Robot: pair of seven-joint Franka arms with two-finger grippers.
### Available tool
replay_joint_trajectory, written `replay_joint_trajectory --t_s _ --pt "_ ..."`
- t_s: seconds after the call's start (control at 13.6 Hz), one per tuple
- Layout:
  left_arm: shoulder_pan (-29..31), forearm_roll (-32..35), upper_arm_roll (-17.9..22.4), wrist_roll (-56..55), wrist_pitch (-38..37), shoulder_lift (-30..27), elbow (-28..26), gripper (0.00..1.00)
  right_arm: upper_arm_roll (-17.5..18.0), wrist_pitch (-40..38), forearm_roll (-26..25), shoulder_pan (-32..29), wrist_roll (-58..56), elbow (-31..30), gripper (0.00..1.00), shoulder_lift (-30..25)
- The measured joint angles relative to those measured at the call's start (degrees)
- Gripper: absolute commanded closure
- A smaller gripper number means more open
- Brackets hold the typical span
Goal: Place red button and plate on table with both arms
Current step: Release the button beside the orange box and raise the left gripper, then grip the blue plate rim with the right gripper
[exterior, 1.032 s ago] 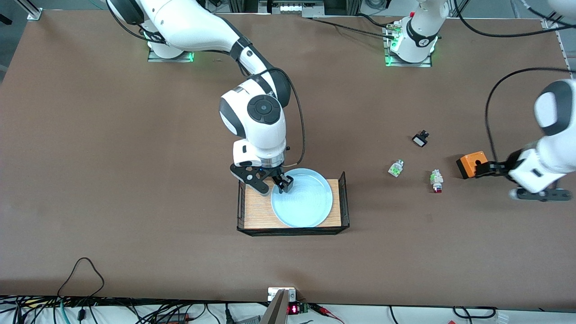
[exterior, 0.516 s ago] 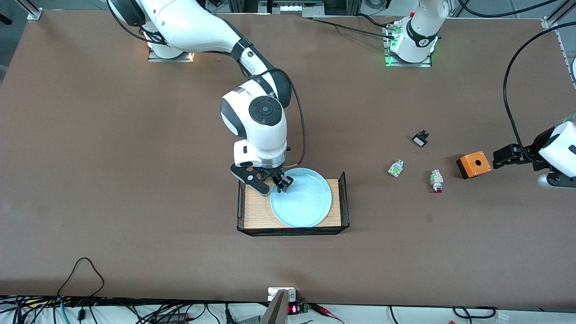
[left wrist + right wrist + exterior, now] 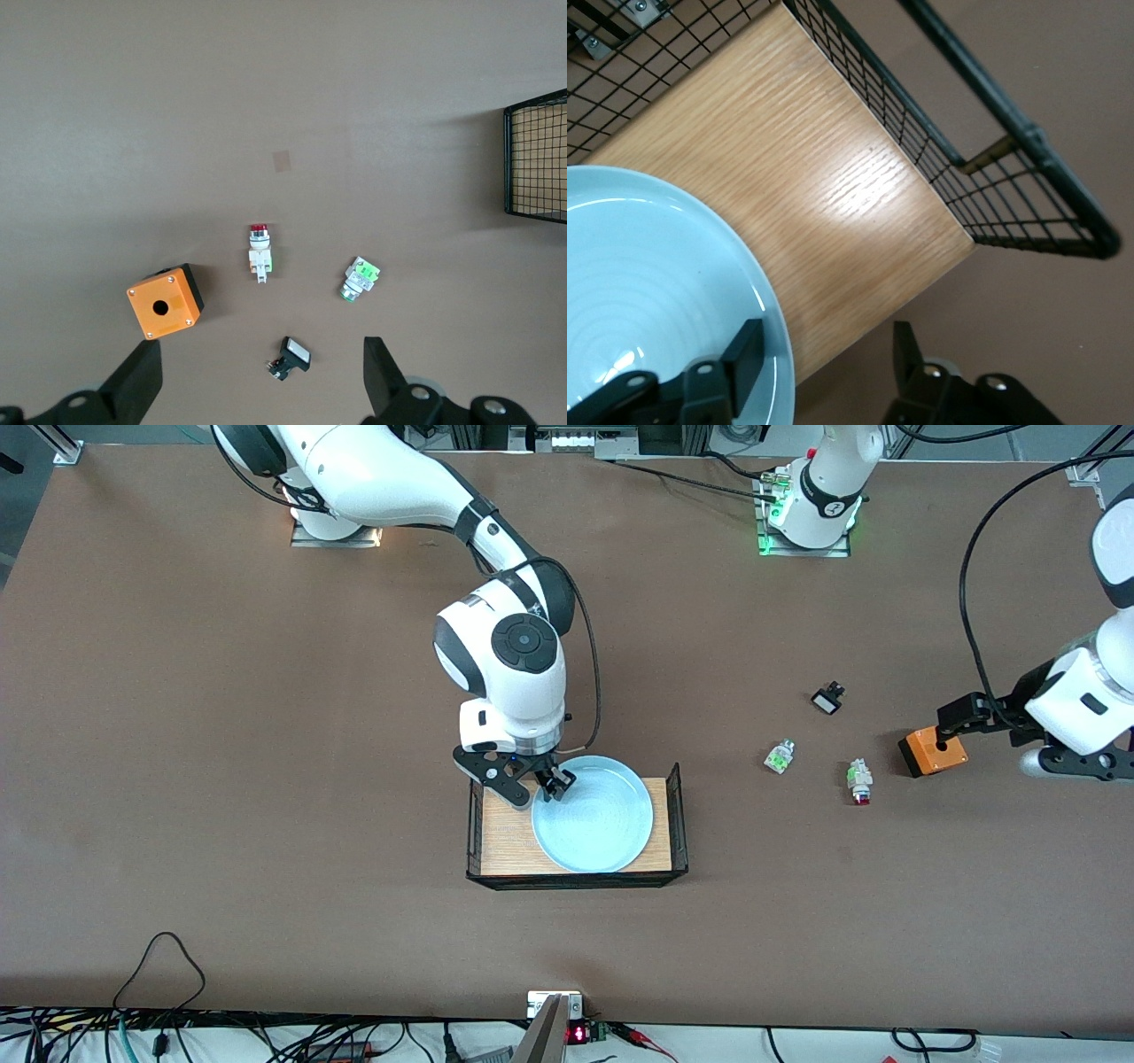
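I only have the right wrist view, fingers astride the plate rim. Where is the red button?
Observer: The red button lies on the table toward the left arm's end, between a green-capped button and an orange box.
Operator: My right gripper is at the plate; where is the left gripper?
Observer: The left gripper hangs above the table by the orange box, fingers open, holding nothing.
Operator: Anything else?
Observer: A black-and-white part, farther from the front camera than the red button.
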Motion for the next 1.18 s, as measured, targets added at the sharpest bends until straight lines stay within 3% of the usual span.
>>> replay_joint_trajectory --t_s 0.37,0.74,1.11,1.18 --pt "0.0 0.0 0.9 -1.1 0.6 -1.3 -1.2 0.0 0.0 -0.5 0.0 0.0 0.0 0.5 0.12 0.0" --pt "0.2 -0.1 1.0 -1.1 0.5 -1.6 -1.1 0.0 0.0 -0.6 0.0 0.4 0.0 1.3 0.33 0.0" --pt "0.2 -0.3 0.7 -1.3 -3.4 -2.5 2.5 0.0 0.0 -0.8 0.0 0.5 0.0 1.3 0.85 0.1" --pt "0.2 -0.3 0.7 -1.4 -3.6 -2.6 2.7 0.0 0.0 -0.8 0.0 0.5 0.0 1.3 0.89 0.1"
